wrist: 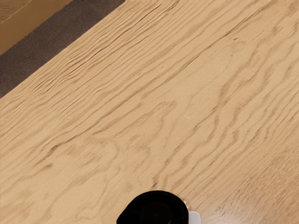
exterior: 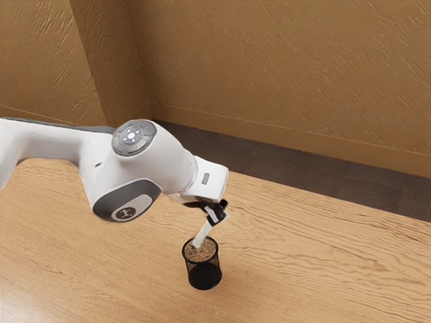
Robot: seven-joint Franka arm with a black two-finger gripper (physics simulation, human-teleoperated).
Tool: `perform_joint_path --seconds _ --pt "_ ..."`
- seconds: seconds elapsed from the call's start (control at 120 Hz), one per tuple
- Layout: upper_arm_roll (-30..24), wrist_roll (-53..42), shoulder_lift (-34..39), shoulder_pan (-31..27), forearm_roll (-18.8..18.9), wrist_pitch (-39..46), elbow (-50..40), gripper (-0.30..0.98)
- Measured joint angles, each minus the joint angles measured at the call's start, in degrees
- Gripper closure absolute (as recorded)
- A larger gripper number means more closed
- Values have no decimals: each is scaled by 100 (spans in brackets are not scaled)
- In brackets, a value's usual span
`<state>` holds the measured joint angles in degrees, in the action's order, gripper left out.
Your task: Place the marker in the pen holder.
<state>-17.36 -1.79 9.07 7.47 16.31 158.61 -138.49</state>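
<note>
Exterior view. Lower centre of frame: black mesh holder standing upright on the wood table. White marker slanting down to the holder's mouth, its lower end overlapping the opening; how deep, cannot tell. Just above, at centre, gripper pinching the marker's upper part. Arm reaching in from the left edge. Beyond, dark floor running beneath the brown wall filling the top.

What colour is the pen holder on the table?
The pen holder is black, seen best in the exterior view.
</note>
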Motion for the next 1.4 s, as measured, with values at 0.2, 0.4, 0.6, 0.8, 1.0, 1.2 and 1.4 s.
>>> perform_joint_path --seconds 0.2,0.4,0.6,0.8,1.0,1.2,1.4 --pt "9 -16 -365 -31 115 165 96 79" --pt "0 -29 -388 -58 119 229 -28 77" --pt "6 -52 -282 -47 94 246 -164 74" --pt "2 -80 -171 -39 67 250 -230 72" --pt "5 -137 -178 -33 66 257 -226 54" --pt "12 -209 -152 -38 77 180 -44 29" --pt "813 -198 -558 -795 -815 -2752 3335 11"
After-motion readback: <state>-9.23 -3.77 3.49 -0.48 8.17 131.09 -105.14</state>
